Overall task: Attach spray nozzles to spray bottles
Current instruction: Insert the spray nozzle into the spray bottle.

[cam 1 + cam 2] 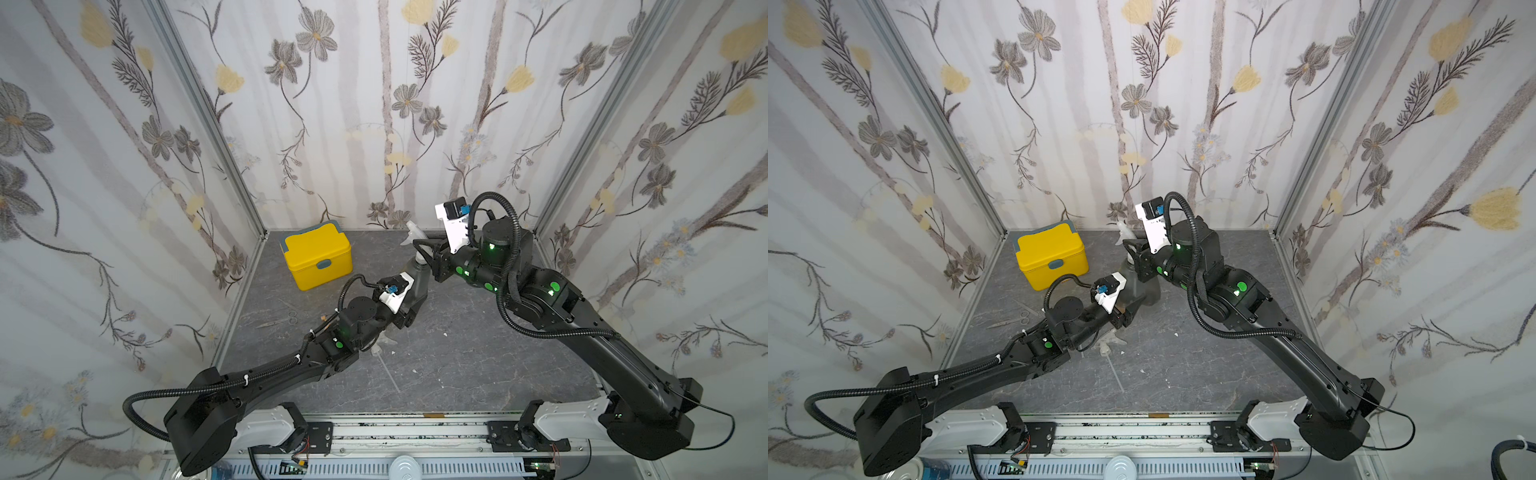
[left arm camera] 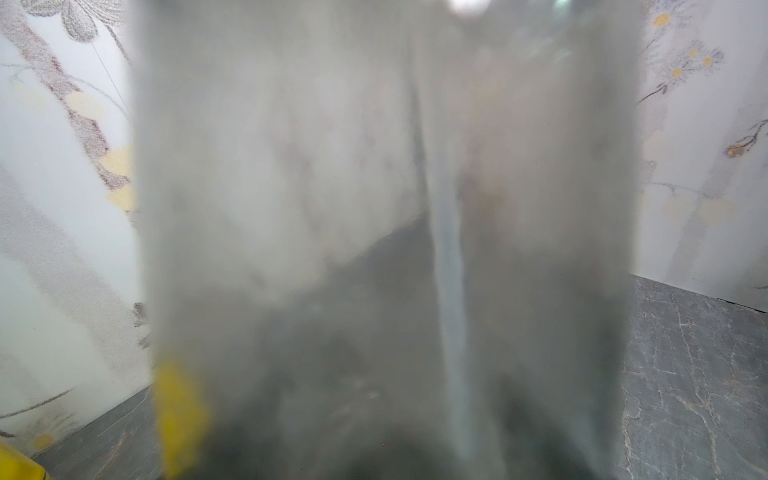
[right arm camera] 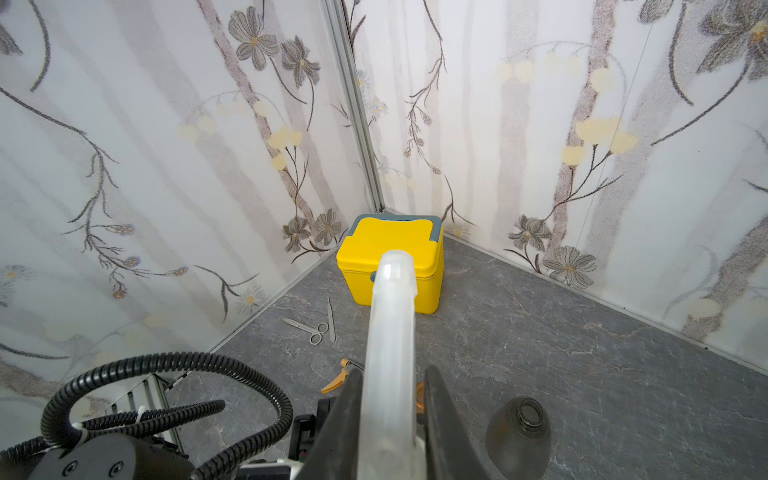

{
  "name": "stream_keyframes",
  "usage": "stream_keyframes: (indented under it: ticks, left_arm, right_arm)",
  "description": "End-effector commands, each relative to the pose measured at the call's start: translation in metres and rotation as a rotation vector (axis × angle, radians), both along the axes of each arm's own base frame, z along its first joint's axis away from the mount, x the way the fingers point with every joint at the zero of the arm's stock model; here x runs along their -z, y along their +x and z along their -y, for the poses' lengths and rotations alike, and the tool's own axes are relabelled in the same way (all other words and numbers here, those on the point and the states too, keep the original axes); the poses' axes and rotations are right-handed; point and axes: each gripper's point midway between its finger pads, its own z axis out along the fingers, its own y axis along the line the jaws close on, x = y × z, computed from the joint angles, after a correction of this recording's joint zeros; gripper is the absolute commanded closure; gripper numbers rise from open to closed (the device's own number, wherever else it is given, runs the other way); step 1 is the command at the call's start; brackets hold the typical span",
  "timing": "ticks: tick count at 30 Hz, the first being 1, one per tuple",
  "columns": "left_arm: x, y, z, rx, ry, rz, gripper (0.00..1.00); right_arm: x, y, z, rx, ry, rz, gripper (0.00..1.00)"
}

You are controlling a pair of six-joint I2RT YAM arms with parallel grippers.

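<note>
A smoky grey spray bottle [image 1: 417,286] stands upright mid-table with my left gripper [image 1: 409,309] shut on its lower body. In the left wrist view this bottle [image 2: 332,208] fills the picture as a blur, and a clear dip tube [image 2: 451,291] runs down inside it. My right gripper [image 3: 390,374] is shut on a clear-whitish spray nozzle [image 3: 390,324], both fingers pressed to its sides. In a top view that nozzle [image 1: 413,235] sits at the bottle's neck. A second grey bottle [image 3: 519,432] stands open-necked beside it. An orange nozzle [image 3: 334,380] lies on the table. Another clear nozzle [image 1: 382,345] lies near my left arm.
A yellow lidded box [image 1: 318,259] stands in the back left corner. Small scissors [image 1: 286,318] lie in front of it, near the left wall. An amber-orange ring [image 3: 419,395] peeks out behind my right finger. Floral walls close in three sides.
</note>
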Motion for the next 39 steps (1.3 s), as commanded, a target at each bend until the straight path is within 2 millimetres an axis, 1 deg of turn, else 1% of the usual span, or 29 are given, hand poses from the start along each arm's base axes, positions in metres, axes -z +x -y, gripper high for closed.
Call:
stream_keyframes:
  ticks: [1,3,7,11,17,19,20,22,25,28,31,36,39]
  left_arm:
    - [-0.018,-0.003,0.002,0.023,-0.070,0.023,0.23]
    - [-0.019,-0.005,0.002,0.032,-0.075,0.024,0.23]
    - [-0.022,-0.008,0.002,0.048,-0.085,0.028,0.23]
    - [-0.023,-0.008,0.002,0.042,-0.082,0.031,0.23]
    - [-0.027,-0.003,-0.001,0.013,-0.089,0.020,0.23]
    - [-0.029,-0.001,-0.002,0.002,-0.099,0.014,0.23]
    - [-0.029,0.000,-0.002,-0.004,-0.105,0.010,0.23]
    - [-0.029,0.000,-0.002,-0.005,-0.108,0.003,0.23]
    - [-0.028,0.000,-0.001,0.000,-0.104,0.001,0.23]
    - [-0.026,0.000,0.000,0.006,-0.095,0.000,0.23]
    - [-0.025,-0.001,0.001,0.011,-0.091,0.001,0.23]
    - [-0.024,-0.001,0.002,0.014,-0.084,0.003,0.23]
    - [-0.024,-0.001,0.002,0.015,-0.083,0.003,0.23]
  right_arm:
    - [-0.017,-0.008,0.000,-0.033,0.081,0.072,0.86]
    - [-0.021,-0.014,0.001,-0.055,0.116,0.100,0.85]
    - [-0.015,-0.019,0.001,-0.075,0.137,0.106,0.84]
    - [0.001,-0.012,-0.002,-0.056,0.085,0.075,0.83]
    - [0.036,0.002,0.004,0.055,-0.019,0.000,0.81]
    - [0.044,0.003,0.004,0.085,-0.029,-0.019,0.81]
    - [0.048,0.002,0.005,0.105,-0.033,-0.023,0.80]
    - [0.051,-0.001,0.005,0.119,-0.039,-0.021,0.73]
    - [0.046,-0.004,0.005,0.117,-0.026,-0.013,0.70]
    - [0.033,-0.004,0.006,0.119,-0.002,0.008,0.67]
    - [0.023,-0.004,0.005,0.113,0.006,0.027,0.66]
    - [0.017,-0.005,0.002,0.100,0.005,0.034,0.60]
    - [0.015,-0.007,0.004,0.100,0.007,0.037,0.56]
